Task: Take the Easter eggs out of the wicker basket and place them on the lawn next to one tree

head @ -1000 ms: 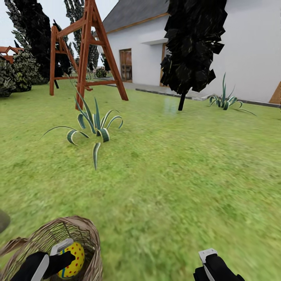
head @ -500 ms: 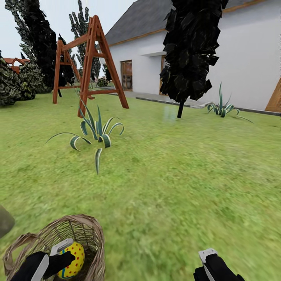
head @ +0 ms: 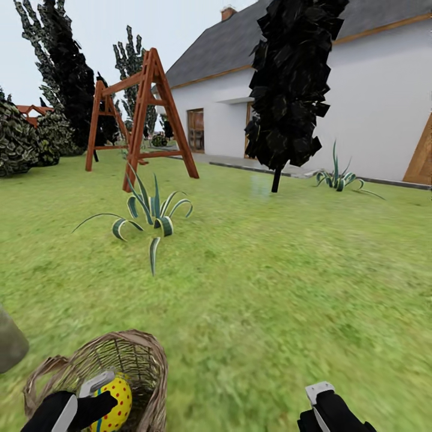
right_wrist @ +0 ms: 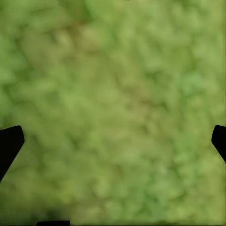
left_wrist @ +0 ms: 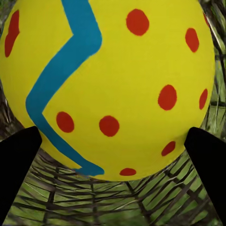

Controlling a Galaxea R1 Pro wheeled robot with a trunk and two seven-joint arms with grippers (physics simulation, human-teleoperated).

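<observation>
Change since earlier: whole head view has shifted, so my camera moved; the wicker basket (head: pixel 129 372) now sits a little further right in the head view, swing frame and house likewise displaced; my left claw remains on the same egg.
Landmark: wicker basket, brown open weave, standing on the lawn (head: pixel 270 288) at the near left of the head view.
Left claw (head: pixel 99 403): clamped on one Easter egg (head: pixel 113 402), at the basket's mouth; in the left wrist view my two black fingers (left_wrist: pixel 16 165) flank the egg on either side.
Easter egg: yellow, red dots, one blue-green zigzag band; in the left wrist view (left_wrist: pixel 110 84) basket weave shows behind it.
Other eggs: cannot tell from these pictures where they lie.
Right claw (head: pixel 321 408): well to the right of the basket, over bare grass; in the right wrist view my finger (right_wrist: pixel 9 143) tips stand wide apart with nothing between them but lawn.
Spiky plant (head: pixel 150 216): striped green leaves, on the grass beyond the basket.
Swing frame (head: pixel 141 120): red-brown wood, further beyond the basket than the spiky plant.
Black conifer (head: pixel 294 90): far beyond the basket, to its right, before the white house (head: pixel 372 114).
Second spiky plant (head: pixel 337 177): by the house wall, right of the conifer.
Dark shrubs (head: pixel 24 141): far beyond the basket, left of the swing frame.
</observation>
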